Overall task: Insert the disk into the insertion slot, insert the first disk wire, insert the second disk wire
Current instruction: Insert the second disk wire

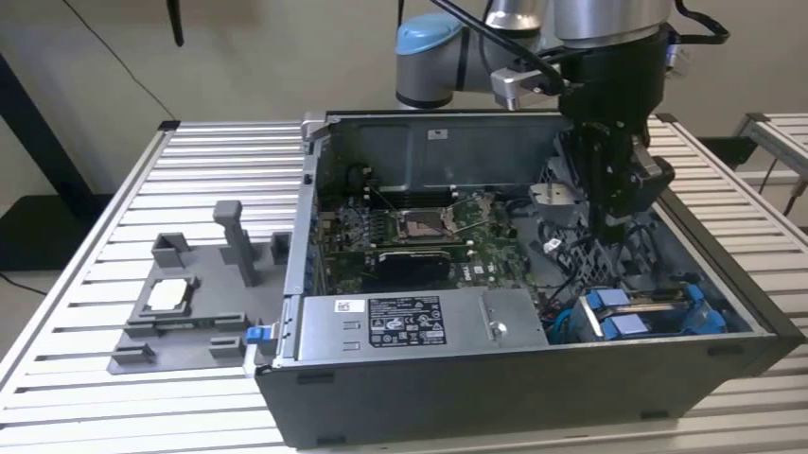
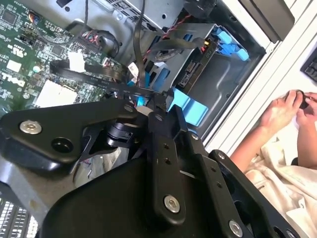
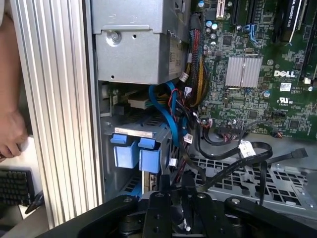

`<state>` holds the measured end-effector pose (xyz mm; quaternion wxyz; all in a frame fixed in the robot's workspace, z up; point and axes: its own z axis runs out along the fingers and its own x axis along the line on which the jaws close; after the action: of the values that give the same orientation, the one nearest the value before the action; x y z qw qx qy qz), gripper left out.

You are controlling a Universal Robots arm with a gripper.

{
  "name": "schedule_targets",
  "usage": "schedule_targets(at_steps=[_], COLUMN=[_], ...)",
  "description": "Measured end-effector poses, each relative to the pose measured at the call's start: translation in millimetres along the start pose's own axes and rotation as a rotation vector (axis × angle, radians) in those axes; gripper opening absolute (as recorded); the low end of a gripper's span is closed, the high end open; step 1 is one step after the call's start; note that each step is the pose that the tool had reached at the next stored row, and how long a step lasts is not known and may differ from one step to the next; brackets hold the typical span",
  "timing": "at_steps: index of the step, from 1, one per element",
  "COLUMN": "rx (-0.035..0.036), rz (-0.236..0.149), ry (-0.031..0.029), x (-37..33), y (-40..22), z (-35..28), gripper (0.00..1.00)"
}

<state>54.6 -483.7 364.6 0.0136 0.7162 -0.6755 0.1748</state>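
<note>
The disk (image 1: 646, 305) lies in the insertion slot (image 1: 570, 326) at the near right corner of the open dark case, its blue frame tabs (image 3: 131, 153) facing out. In the second wrist view the disk's connector end (image 2: 190, 74) shows inside the grey cage (image 2: 220, 84). My gripper (image 1: 615, 227) hangs inside the case just behind the slot. In both wrist views its fingers stand close together at the end of a black flat disk wire (image 2: 99, 74), just short of the blue tabs. That wire (image 3: 233, 171) runs off over the case floor.
The grey power supply box (image 1: 404, 326) lies beside the slot, and the green motherboard (image 1: 417, 232) lies behind it. Loose black, blue and red cables (image 3: 173, 106) crowd the space by the cage. A grey fixture (image 1: 189, 303) stands at the exterior view's left. A person's hands (image 2: 287, 109) rest outside the case.
</note>
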Motion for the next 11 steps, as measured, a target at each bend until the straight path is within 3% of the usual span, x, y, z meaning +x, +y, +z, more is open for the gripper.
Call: schedule_targets(at_steps=[3,6,8,9,11], rx=[-0.0003,-0.0003,-0.0002,-0.0002,-0.0002], rz=[-0.002,-0.002,-0.002,-0.001,-0.001], ry=[0.0083,0.0086,0.0082,0.0078,0.0074], x=[-0.6,-0.6,-0.6,-0.4,0.7], y=[0.4,0.5,0.4,0.6,0.6], z=[1.8,1.8,1.8,1.9,2.2], gripper=[0.24,0.24,0.22,0.16,0.16])
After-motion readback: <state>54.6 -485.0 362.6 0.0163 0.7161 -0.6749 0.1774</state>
